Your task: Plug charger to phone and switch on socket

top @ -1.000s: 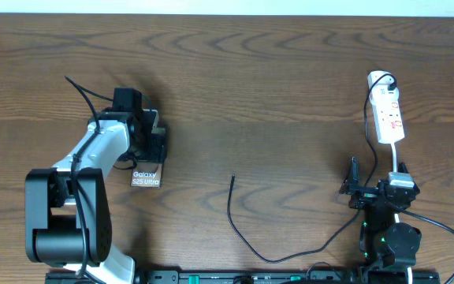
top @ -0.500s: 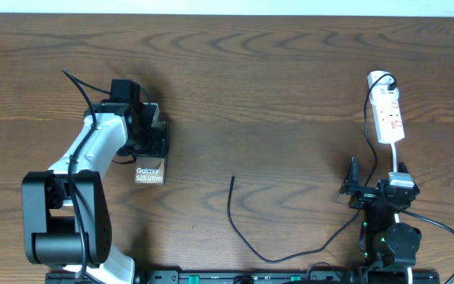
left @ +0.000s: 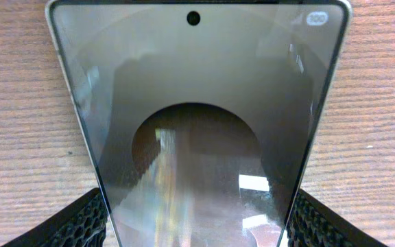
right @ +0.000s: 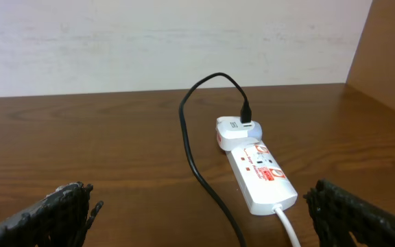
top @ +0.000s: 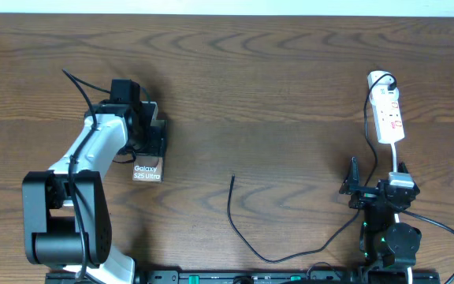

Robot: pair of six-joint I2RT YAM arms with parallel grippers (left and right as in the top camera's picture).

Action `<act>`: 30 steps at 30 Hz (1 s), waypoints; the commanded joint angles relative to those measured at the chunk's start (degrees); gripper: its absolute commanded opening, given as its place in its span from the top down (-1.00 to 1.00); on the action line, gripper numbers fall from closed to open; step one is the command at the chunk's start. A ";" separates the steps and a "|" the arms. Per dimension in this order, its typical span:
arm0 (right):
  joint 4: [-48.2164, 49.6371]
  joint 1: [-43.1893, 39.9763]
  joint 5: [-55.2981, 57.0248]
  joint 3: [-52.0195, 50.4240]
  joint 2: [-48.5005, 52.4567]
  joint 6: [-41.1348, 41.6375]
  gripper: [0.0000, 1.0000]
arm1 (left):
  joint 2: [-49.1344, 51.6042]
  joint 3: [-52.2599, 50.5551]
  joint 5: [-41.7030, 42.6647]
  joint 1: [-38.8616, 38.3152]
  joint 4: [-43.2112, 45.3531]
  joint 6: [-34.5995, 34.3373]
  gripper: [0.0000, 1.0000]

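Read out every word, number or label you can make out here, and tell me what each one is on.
"Galaxy S25 Ultra": white lettering at one end of the flat dark grey glossy phone.
"100": small white badge at a corner of that phone's screen, left wrist view.
Red markings on the long white plastic power strip: too small and blurred to read.

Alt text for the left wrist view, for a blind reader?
The phone, glossy dark screen facing the camera, fills the frame, gripped by its long edges between the black textured fingers of the left gripper; wooden table behind.
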 commanded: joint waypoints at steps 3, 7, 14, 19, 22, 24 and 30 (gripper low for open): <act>-0.22 0.63 0.48 -0.07 -0.22 0.74 -0.99 | -1.42 -3.80 -0.72 -0.11 2.23 0.33 0.71; -0.22 0.63 0.48 -0.07 -0.22 0.74 -0.98 | -1.42 -6.21 -0.70 -0.11 4.57 0.33 0.71; -0.22 0.63 0.46 -0.07 -0.22 0.74 -0.99 | -1.42 -7.63 -0.70 -0.11 5.99 0.31 0.71; -0.22 0.63 0.48 -0.07 -0.22 0.74 -0.99 | -1.42 -7.63 -0.68 -0.11 5.92 0.31 -0.12; -0.22 0.63 0.46 -0.07 -0.22 0.74 -0.99 | -1.42 -7.78 -0.68 -0.11 5.95 0.31 -0.51; -0.22 0.63 0.46 -0.07 -0.22 0.74 -0.99 | -1.42 -7.91 -0.68 -0.11 5.95 0.31 -0.62; -0.22 0.63 0.46 -0.07 -0.22 0.72 -0.99 | -1.42 -7.93 -0.68 -0.11 5.86 0.31 -0.84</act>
